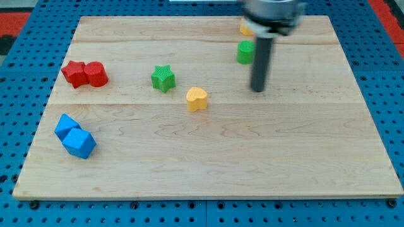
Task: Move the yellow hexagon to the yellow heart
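Observation:
The yellow hexagon [245, 29] sits near the view's top, mostly hidden behind the arm's body. The yellow heart [196, 98] lies near the board's middle, below and left of it. My tip [257, 89] rests on the board right of the heart and well below the hexagon, touching no block. A green block [245, 52], shape unclear, sits just left of the rod.
A green star [163, 78] lies left of the heart. A red star [75, 74] and a red cylinder [96, 74] touch at the view's left. Two blue blocks [66, 126] [79, 143] touch at the lower left. The wooden board [208, 170] sits on blue pegboard.

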